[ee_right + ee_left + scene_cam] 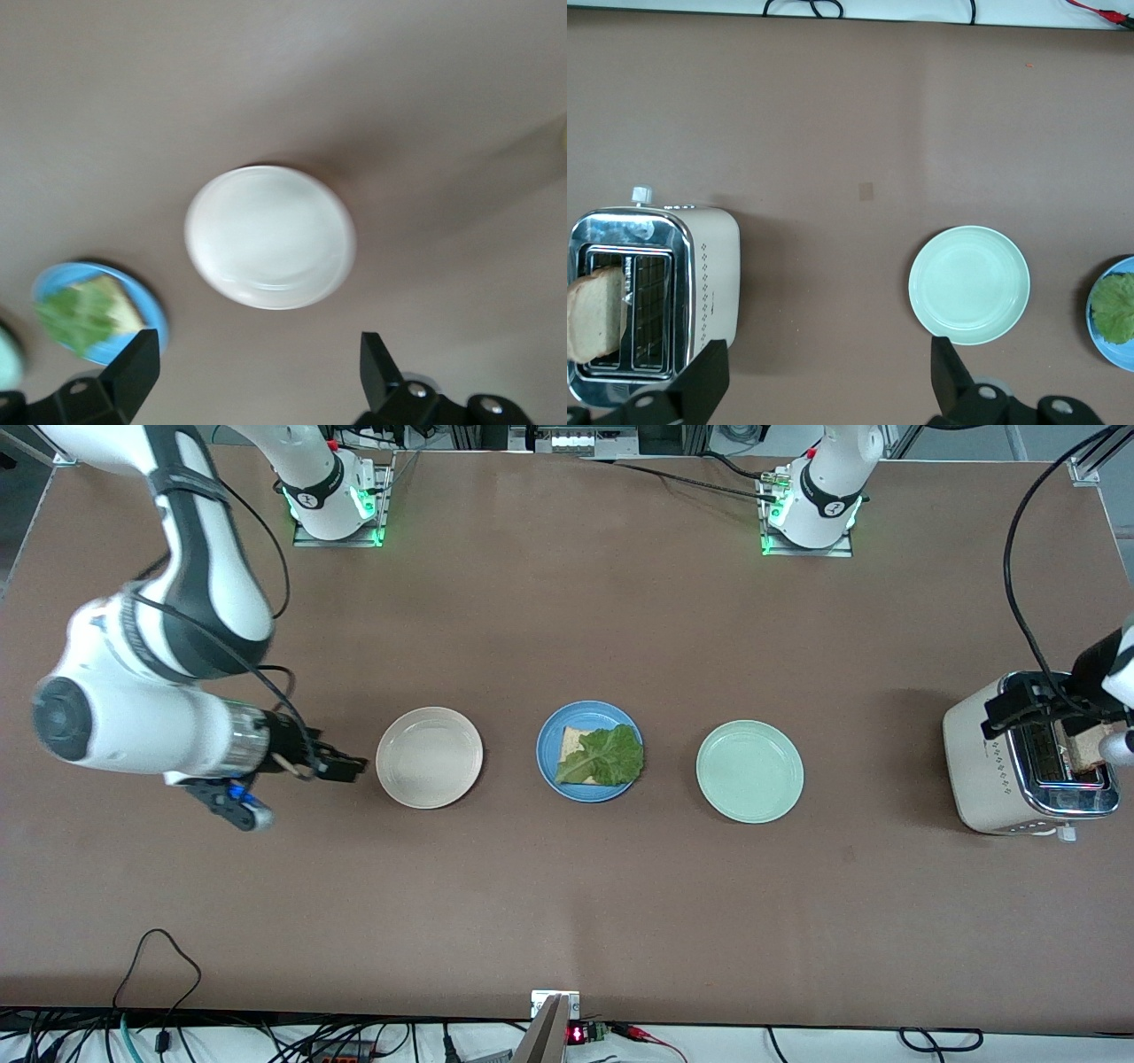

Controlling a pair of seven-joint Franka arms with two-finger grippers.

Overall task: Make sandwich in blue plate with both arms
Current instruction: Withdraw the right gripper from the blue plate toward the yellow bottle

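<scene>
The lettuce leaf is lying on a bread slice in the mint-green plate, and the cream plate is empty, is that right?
Not quite. The lettuce leaf lies on the bread slice in the blue plate, as the front view shows. The mint-green plate is empty, like the cream plate.

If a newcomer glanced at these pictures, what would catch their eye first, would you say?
Three plates in a row mid-table: the blue plate in the middle holds a bread slice topped with lettuce. At the left arm's end, the open left claw hangs over a toaster with bread sticking up. The open right claw hovers by the cream plate.
</scene>
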